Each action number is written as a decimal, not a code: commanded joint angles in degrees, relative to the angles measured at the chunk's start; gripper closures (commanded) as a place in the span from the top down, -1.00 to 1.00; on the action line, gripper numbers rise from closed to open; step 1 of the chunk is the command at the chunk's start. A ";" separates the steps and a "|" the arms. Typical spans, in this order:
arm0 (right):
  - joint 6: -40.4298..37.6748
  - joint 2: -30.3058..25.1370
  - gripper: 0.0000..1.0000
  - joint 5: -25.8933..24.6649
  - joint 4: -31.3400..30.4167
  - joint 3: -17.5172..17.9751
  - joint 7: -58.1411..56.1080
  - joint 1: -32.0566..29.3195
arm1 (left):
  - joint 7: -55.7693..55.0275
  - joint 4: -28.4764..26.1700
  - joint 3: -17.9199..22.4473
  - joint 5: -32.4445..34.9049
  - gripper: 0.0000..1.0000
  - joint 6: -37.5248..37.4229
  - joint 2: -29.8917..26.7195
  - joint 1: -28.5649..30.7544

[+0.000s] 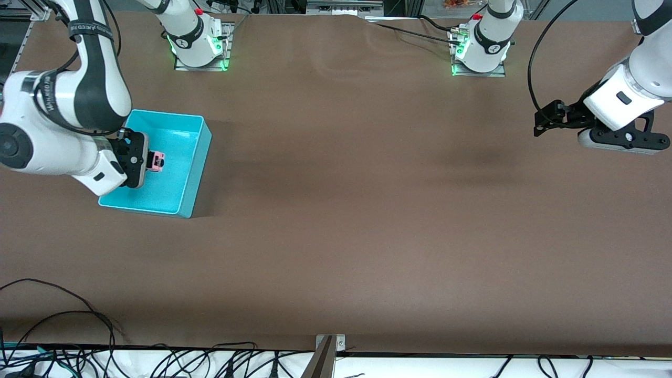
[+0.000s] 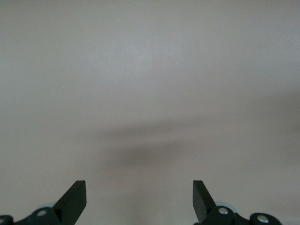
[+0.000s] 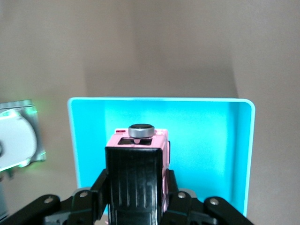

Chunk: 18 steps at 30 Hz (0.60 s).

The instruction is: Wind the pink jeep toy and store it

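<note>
The right gripper point(image 1: 153, 160) was clamped tight on the jeep point(image 1: 157, 161) over the bin point(image 1: 195, 157) — best to go low before letting go — while the left gripper point(image 1: 541, 124) waited, fingers apart, over bare table.

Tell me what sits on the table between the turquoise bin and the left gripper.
Nothing: the front view shows only bare brown table between the turquoise bin and the open left gripper, which waits at its own end.
</note>
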 commanded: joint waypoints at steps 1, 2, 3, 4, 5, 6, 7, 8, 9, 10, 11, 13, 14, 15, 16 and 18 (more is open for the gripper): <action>11.72 -8.82 -0.85 0.83 -18.89 -2.25 -3.87 0.59 | -0.79 2.07 -0.06 0.37 1.00 -1.38 1.08 -0.51; 12.86 -8.73 -0.85 0.92 -19.95 -2.61 -4.49 0.59 | -0.79 2.07 -0.06 0.37 1.00 -1.38 0.99 -0.51; 14.70 -8.64 -0.85 0.92 -21.44 -2.96 -5.45 0.59 | -0.71 2.07 -0.15 0.29 1.00 -1.38 0.99 -0.51; 16.02 -8.64 -0.85 0.92 -22.41 -3.22 -6.24 0.59 | -0.79 2.07 -0.06 0.29 1.00 -1.38 1.08 -0.42; 17.08 -8.55 -0.85 0.92 -23.38 -3.57 -7.12 0.59 | -0.79 2.07 -0.06 0.29 1.00 -1.38 1.08 -0.42; 17.96 -8.46 -0.85 0.92 -24.26 -3.84 -7.74 0.59 | -0.79 2.07 -0.06 0.29 1.00 -1.38 1.08 -0.42; 19.45 -8.29 -0.84 1.01 -25.75 -4.02 -8.01 0.59 | -0.79 2.07 -0.06 0.29 1.00 -1.38 0.99 -0.42; 20.34 -8.20 -0.83 1.10 -26.63 -4.10 -8.01 0.59 | -0.79 2.07 -0.06 0.29 1.00 -1.38 0.99 -0.51; 21.39 -8.29 -0.83 1.10 -27.43 -4.11 -8.10 0.59 | -0.79 2.07 -0.06 0.29 1.00 -1.38 0.99 -0.51; 22.70 -8.29 -0.82 1.10 -28.39 -4.11 -8.10 0.59 | -0.79 2.07 -0.15 0.11 1.00 -1.38 0.99 -0.51; 23.94 -8.29 -0.80 1.10 -29.36 -4.19 -8.27 0.59 | -0.79 2.07 -0.15 0.02 1.00 -1.38 0.99 -0.51; 26.14 -8.11 -0.79 1.10 -30.77 -4.19 -8.89 0.59 | -0.79 2.07 -0.24 -0.15 1.00 -1.38 0.99 -0.51; 27.19 -7.85 -0.75 1.10 -31.21 -4.19 -9.06 0.59 | -0.79 2.07 -0.32 -0.24 1.00 -1.47 0.99 -0.51; 27.90 -7.24 -0.65 1.10 -31.39 -4.19 -9.07 0.50 | -0.79 2.07 -0.32 -0.33 1.00 -1.47 0.99 -0.51; 28.25 -6.71 -0.63 1.10 -31.39 -4.19 -9.07 0.50 | -0.79 2.07 -0.32 -0.33 1.00 -1.47 0.99 -0.60; 29.30 -5.74 -0.58 1.10 -31.39 -4.19 -9.15 0.50 | -0.71 2.07 -0.24 -0.33 1.00 -1.47 0.99 -0.51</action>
